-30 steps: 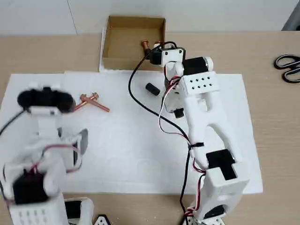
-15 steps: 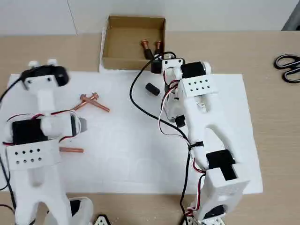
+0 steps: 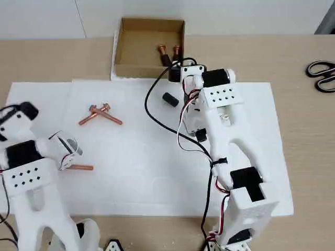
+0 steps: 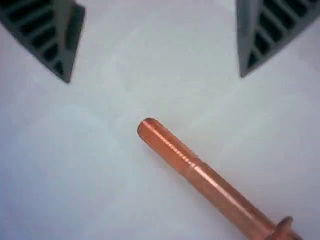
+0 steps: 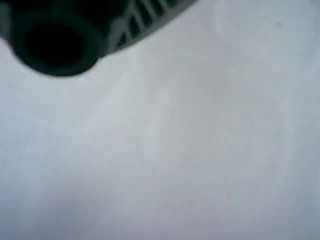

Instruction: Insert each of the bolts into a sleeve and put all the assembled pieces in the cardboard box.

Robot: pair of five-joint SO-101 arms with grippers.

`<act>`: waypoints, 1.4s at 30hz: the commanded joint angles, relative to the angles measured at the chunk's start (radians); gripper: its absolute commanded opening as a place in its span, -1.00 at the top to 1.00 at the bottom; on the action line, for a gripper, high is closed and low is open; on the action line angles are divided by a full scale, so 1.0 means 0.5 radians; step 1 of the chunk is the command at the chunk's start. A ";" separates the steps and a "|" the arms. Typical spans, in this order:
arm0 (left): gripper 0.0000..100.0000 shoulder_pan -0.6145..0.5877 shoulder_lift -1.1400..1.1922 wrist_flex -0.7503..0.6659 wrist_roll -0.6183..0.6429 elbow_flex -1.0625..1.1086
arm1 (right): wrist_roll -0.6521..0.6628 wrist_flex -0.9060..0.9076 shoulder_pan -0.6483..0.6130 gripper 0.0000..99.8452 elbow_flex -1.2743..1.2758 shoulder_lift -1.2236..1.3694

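Observation:
A copper bolt (image 4: pixel 200 170) lies on the white foam sheet (image 3: pixel 141 172), its plain end pointing between the fingers of my left gripper (image 4: pixel 152 77). That gripper (image 3: pixel 65 157) is open and hovers just above this bolt (image 3: pixel 81 167) without touching it. Two more bolts (image 3: pixel 100 114) lie crossed farther back. A black sleeve (image 3: pixel 170 99) lies loose near the cardboard box (image 3: pixel 125 47), which holds two bolt-and-sleeve pieces (image 3: pixel 168 53). My right gripper (image 3: pixel 199 133) hangs low over the foam, shut on another black sleeve (image 5: pixel 55 45), seen end-on beside a finger (image 5: pixel 145 17).
Scissors (image 3: pixel 322 74) lie on the wooden table at the far right. A black cable (image 3: pixel 157 112) loops from the right arm across the foam with the loose sleeve between it and the arm. The foam's middle is bare.
The left arm has swung forward and down, bringing its gripper, already near the single bolt, farther left. The right arm drew back slightly from the box, uncovering the second piece inside.

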 commanded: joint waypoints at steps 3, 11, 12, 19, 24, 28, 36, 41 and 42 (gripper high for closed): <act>0.59 0.009 0.126 -0.117 0.153 0.044 | 0.021 -0.005 0.008 0.99 -0.009 -0.133; 0.59 0.006 0.654 -0.267 0.298 -0.081 | 0.021 -0.002 0.008 0.99 -0.009 -0.133; 0.59 0.006 0.730 -0.264 0.347 -0.115 | 0.018 -0.002 0.008 0.99 -0.009 -0.133; 0.59 0.006 1.034 -0.261 0.540 -0.256 | 0.018 -0.002 0.008 0.99 -0.009 -0.133; 0.59 -0.025 1.037 -0.264 0.586 -0.259 | 0.021 -0.002 0.008 0.99 -0.009 -0.133; 0.59 -0.190 1.043 -0.331 0.586 -0.259 | 0.021 -0.002 0.008 0.99 -0.009 -0.133; 0.60 -0.261 1.056 -0.442 0.577 -0.247 | 0.021 -0.002 0.008 0.99 -0.009 -0.133; 0.60 -0.264 1.059 -0.519 0.583 -0.241 | 0.021 -0.002 0.008 0.99 -0.009 -0.133; 0.60 -0.264 1.059 -0.528 0.583 -0.235 | 0.021 -0.002 0.008 0.99 -0.009 -0.133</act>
